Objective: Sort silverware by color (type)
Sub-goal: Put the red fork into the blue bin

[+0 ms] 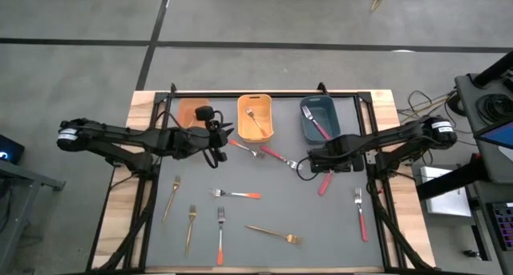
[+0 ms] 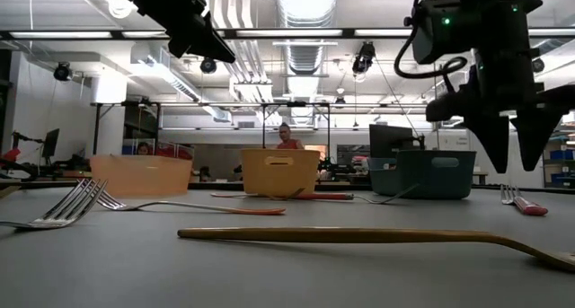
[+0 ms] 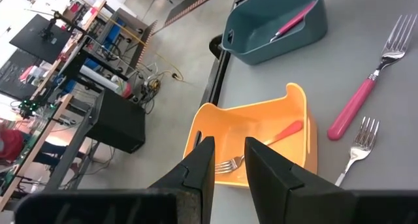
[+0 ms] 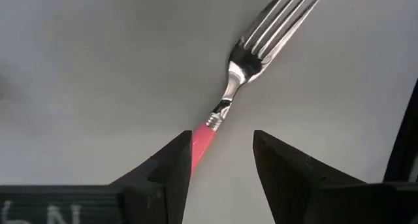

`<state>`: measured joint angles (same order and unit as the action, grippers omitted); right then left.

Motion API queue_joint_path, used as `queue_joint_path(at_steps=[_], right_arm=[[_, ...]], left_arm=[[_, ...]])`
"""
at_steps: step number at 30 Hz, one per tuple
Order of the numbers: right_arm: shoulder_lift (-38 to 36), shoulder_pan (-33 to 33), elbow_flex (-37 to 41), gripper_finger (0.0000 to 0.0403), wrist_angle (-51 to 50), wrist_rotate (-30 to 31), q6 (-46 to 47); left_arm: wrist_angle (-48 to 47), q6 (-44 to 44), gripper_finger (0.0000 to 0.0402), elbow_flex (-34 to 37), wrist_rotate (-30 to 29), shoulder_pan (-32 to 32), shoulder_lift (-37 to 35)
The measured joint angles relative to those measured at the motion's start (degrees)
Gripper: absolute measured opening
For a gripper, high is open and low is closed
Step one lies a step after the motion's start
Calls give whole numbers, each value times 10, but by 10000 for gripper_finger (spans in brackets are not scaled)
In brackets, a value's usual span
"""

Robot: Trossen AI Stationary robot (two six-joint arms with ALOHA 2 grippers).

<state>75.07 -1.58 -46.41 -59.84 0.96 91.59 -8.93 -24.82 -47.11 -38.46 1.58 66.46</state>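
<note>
Silverware sort, pick step: your right gripper (image 4: 222,160), fingers apart, straddles a pink-handled fork (image 4: 261,51) mid-table; next, lower and clamp. Left gripper (image 3: 227,166) narrowly parted, empty.

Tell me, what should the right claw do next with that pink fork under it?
Probably lower and close on it. The right claw hovers open over the silver-tined fork with the red-pink plastic handle, which lies flat on the grey table mat, its handle running between the fingers. Nothing is gripped yet. The blue-grey rectangular bin, already holding a pink-handled fork, seems its home.
</note>
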Motion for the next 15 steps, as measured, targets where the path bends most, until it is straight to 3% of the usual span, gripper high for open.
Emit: queue_joint_path(at_steps=[15], right_arm=[[-3, 0, 79, 155, 106, 6, 35]], left_arm=[[-1, 0, 66, 0, 0, -1, 0]])
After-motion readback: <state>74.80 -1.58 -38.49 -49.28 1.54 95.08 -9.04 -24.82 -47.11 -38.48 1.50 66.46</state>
